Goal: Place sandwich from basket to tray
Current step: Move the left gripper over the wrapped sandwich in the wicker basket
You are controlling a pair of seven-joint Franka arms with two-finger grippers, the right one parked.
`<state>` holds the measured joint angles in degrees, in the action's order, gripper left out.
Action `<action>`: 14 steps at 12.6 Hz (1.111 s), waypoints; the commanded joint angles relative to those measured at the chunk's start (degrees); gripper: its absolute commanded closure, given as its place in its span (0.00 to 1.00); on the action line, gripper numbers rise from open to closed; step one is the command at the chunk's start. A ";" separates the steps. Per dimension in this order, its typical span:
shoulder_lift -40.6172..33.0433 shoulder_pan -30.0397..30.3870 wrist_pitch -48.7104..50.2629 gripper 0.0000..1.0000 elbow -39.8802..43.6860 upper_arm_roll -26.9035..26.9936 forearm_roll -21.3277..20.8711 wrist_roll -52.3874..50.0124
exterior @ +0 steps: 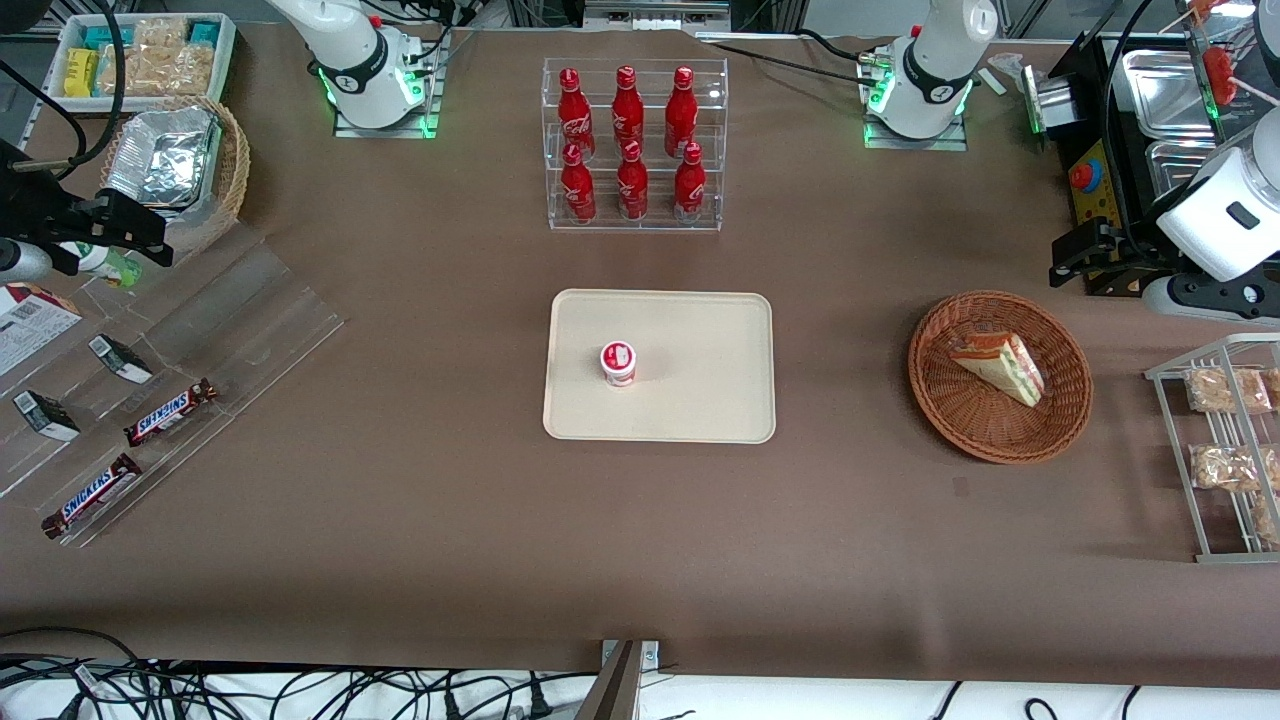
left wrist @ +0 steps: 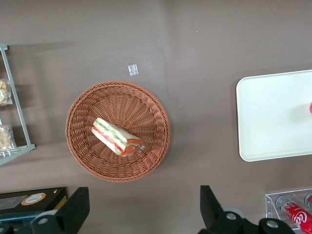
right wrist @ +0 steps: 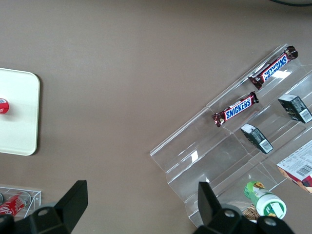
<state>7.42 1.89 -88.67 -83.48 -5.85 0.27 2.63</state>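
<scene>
The sandwich (exterior: 998, 366) (left wrist: 117, 137), a clear-wrapped wedge with red and green filling, lies in the round reddish-brown wicker basket (exterior: 935, 330) (left wrist: 80, 105). The cream tray (exterior: 700, 400) (left wrist: 273, 117) rests mid-table, beside the basket toward the parked arm's end. On the tray stands a small red-and-white cup (exterior: 618, 362). My left gripper (exterior: 1075, 258) (left wrist: 142, 209) hovers high above the table, a little farther from the front camera than the basket. It is open, with nothing between its black fingers (left wrist: 73, 207).
A clear rack of red cola bottles (exterior: 633, 145) stands farther back than the tray. A wire rack of bagged snacks (exterior: 1225, 450) sits beside the basket at the working arm's end. A black control box (exterior: 1095, 180) is near my arm. Acrylic steps with candy bars (exterior: 170, 410) lie toward the parked arm's end.
</scene>
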 commanded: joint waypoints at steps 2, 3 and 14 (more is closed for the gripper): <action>0.32 0.40 -1.07 0.00 0.51 0.05 -1.06 1.68; 0.75 0.83 -1.24 0.00 0.59 0.14 -1.15 1.68; 0.42 6.63 -24.06 0.00 -23.63 0.32 -4.13 -10.17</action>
<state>11.65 7.98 -108.00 -99.93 -5.33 -2.74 -3.57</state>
